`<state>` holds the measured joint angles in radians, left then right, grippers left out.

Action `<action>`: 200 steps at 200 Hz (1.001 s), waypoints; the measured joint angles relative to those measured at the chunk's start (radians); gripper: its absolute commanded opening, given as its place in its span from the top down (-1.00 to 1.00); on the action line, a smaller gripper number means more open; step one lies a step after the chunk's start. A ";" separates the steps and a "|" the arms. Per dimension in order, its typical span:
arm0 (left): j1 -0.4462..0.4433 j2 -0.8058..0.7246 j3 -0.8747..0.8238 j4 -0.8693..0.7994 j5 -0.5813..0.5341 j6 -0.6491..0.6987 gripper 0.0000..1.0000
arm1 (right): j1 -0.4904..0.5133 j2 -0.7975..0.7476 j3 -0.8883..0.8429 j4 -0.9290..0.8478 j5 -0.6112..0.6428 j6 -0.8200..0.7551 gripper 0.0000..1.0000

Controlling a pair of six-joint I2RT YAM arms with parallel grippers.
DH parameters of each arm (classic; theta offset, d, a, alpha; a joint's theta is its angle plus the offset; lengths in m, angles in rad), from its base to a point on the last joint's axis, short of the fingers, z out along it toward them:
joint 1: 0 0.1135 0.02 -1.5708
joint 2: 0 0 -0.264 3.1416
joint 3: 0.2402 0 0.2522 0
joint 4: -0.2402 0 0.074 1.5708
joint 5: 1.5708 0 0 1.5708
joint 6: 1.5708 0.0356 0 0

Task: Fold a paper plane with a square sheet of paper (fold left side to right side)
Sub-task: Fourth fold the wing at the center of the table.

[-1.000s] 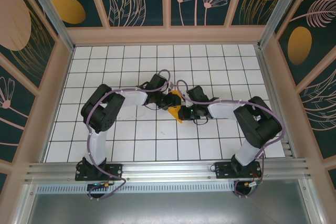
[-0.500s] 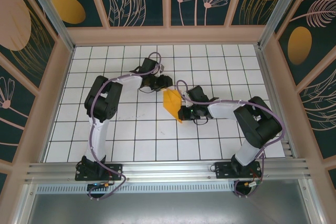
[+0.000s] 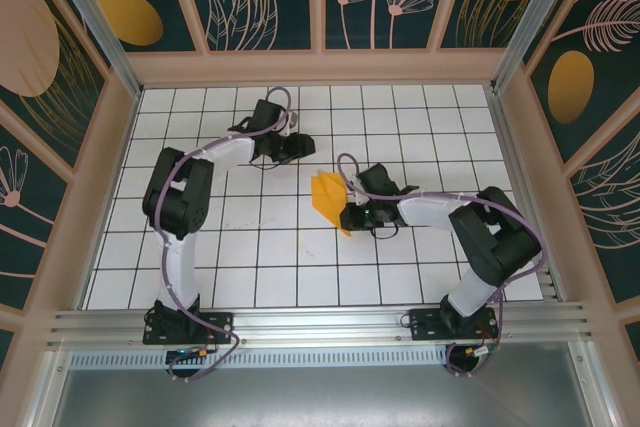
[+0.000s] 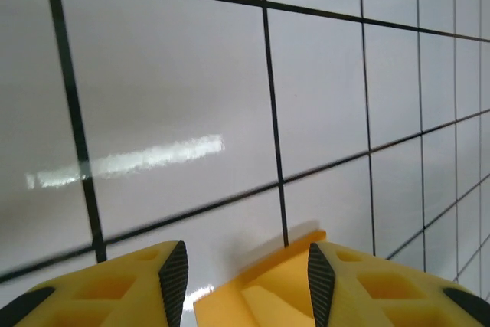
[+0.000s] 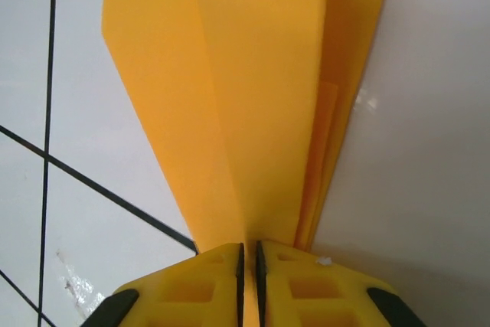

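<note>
The square sheet of paper is folded into a narrow, pointed orange-yellow paper plane point(image 3: 326, 197) lying on the white grid table near the middle. My right gripper point(image 3: 347, 215) is at its near right end, shut on the central fold of the paper plane point(image 5: 253, 97). In the right wrist view the right gripper point(image 5: 249, 254) has its jaws almost together with paper between them. My left gripper point(image 3: 305, 147) hovers up and to the left of the plane, apart from it. In the left wrist view the left gripper point(image 4: 246, 285) is open, and a corner of the paper point(image 4: 264, 300) shows beyond its fingers.
The table point(image 3: 250, 247) is white with black grid lines. Wooden-framed walls point(image 3: 320, 65) close it in at the back and on both sides. A metal rail point(image 3: 320, 325) carrying both arm bases runs along the near edge.
My left arm has drawn back from the paper, up and to the left, and its jaws have opened a little. The paper now lies uncovered. The right arm has stayed in place.
</note>
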<state>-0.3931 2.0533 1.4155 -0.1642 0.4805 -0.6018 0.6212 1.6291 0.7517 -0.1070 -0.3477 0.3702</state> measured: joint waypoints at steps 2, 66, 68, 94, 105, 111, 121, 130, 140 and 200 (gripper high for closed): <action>0.000 -0.013 -0.010 0.000 -0.001 0.000 0.03 | 0.000 -0.005 0.000 -0.007 0.001 0.000 0.52; -0.007 -0.286 -0.332 0.114 0.008 -0.039 0.04 | -0.068 -0.196 0.004 -0.057 0.009 -0.026 0.42; -0.008 -0.288 -0.336 0.116 0.009 -0.039 0.04 | -0.069 -0.194 0.005 -0.057 0.006 -0.025 0.44; -0.050 -0.293 -0.388 0.145 0.016 -0.070 0.04 | -0.068 -0.162 0.011 -0.049 -0.040 -0.029 0.57; -0.074 -0.293 -0.396 0.155 0.018 -0.081 0.05 | -0.065 -0.160 0.011 -0.045 -0.055 -0.031 0.60; -0.087 -0.293 -0.398 0.162 0.020 -0.085 0.05 | -0.063 -0.160 0.011 -0.040 -0.065 -0.029 0.61; -0.105 -0.293 -0.398 0.171 0.023 -0.092 0.05 | -0.058 -0.160 0.011 -0.027 -0.076 -0.028 0.61; -0.116 -0.292 -0.398 0.179 0.027 -0.095 0.05 | -0.054 -0.160 0.011 -0.017 -0.089 -0.027 0.60; -0.122 -0.291 -0.398 0.185 0.028 -0.099 0.06 | -0.051 -0.160 0.010 -0.004 -0.104 -0.027 0.61; -0.122 -0.277 -0.398 0.192 0.026 -0.107 0.06 | -0.046 -0.014 0.023 0.026 -0.119 -0.024 0.60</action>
<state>-0.5156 1.7763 1.0172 0.0273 0.5060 -0.7090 0.5755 1.6150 0.7746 -0.0814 -0.4667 0.3458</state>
